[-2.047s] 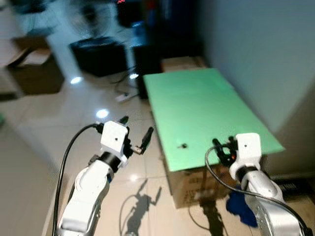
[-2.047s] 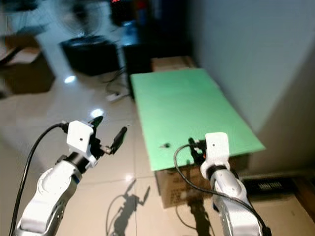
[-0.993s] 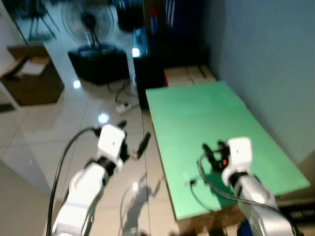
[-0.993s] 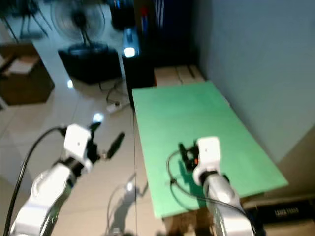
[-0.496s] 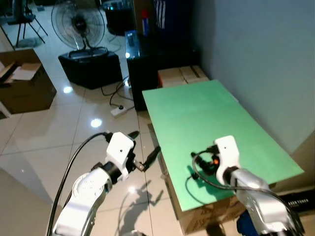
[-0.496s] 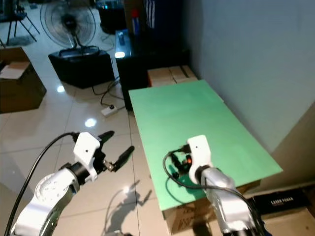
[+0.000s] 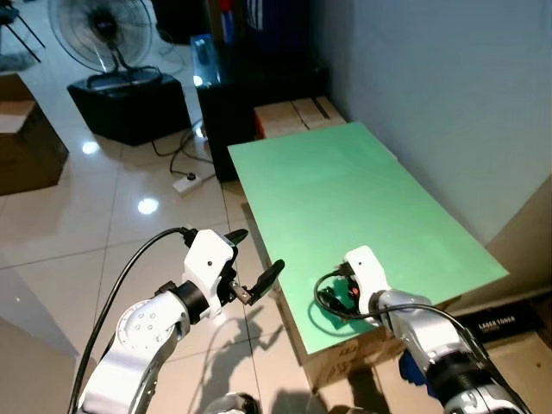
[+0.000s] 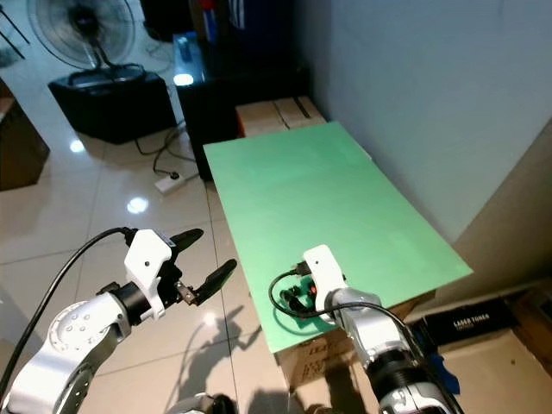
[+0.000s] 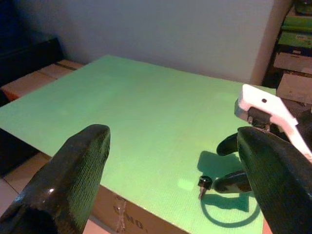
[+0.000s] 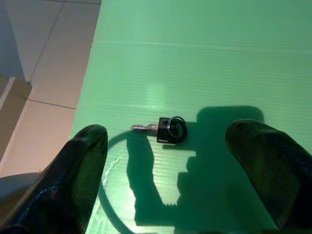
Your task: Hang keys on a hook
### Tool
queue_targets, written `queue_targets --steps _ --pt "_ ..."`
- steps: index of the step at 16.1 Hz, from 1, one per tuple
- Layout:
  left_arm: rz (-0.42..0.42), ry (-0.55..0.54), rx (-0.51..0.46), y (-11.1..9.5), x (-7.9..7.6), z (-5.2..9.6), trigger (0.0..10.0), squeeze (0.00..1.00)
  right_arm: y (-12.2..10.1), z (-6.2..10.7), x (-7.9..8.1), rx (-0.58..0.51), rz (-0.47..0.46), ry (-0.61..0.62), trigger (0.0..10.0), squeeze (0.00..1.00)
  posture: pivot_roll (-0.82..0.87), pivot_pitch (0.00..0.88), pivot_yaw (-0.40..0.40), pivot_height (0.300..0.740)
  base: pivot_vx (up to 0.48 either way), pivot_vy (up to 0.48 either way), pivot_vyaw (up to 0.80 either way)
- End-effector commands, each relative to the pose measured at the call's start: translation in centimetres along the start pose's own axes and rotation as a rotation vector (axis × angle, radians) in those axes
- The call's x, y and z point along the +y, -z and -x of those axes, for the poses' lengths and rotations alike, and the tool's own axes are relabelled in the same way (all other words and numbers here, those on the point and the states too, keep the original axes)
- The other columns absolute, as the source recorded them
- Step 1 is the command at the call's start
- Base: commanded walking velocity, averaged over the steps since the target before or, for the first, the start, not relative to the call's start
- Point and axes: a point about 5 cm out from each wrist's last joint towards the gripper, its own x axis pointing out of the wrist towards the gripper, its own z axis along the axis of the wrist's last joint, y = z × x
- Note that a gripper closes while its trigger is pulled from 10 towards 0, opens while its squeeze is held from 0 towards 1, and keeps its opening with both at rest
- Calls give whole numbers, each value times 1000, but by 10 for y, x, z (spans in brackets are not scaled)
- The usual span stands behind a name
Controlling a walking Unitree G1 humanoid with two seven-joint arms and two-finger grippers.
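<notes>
Where key (image 10: 168,129) lies, green board (image 7: 345,190), fan (image 7: 99,26) beyond

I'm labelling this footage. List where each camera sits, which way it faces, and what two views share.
Head stereo pair: looks forward and down at the flat green board; both silver arms show, left gripper beside the board over the floor, right gripper above the board's near edge.
Left wrist: looks between its open fingers, across the board toward the right gripper.
Right wrist: looks down between its open fingers.
Shared: both wrist views catch the small black-headed key.
</notes>
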Motion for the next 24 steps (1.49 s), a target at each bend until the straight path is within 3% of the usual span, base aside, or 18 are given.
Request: queue_targets --steps 1,2,3,4,14,24 --pt "3 16 8 -3 -1 4 10000 0 -7 -4 -2 -18 27 7 10000 1000 30 131 71 740 0 0 0" --pt "3 18 11 -4 -1 6 10000 0 -9 -5 -2 -19 34 8 10000 1000 33 138 74 740 0 0 0" --pt "5 19 23 -4 -1 8 10000 0 -12 -7 -4 -17 45 8 10000 59 40 152 76 740 0 0 0" --pt "10 20 36 -5 -1 11 10000 0 -14 -9 -5 -9 68 1 10000 0 43 161 80 740 0 0 0" --pt "28 68 66 -15 -3 23 10000 0 -30 -17 6 -24 102 -138 10000 0 67 217 98 740 0 0 0" --pt "78 137 61 -17 -14 24 10000 0 -21 -16 -5 108 197 -69 9686 0 66 207 96 740 0 0 0"
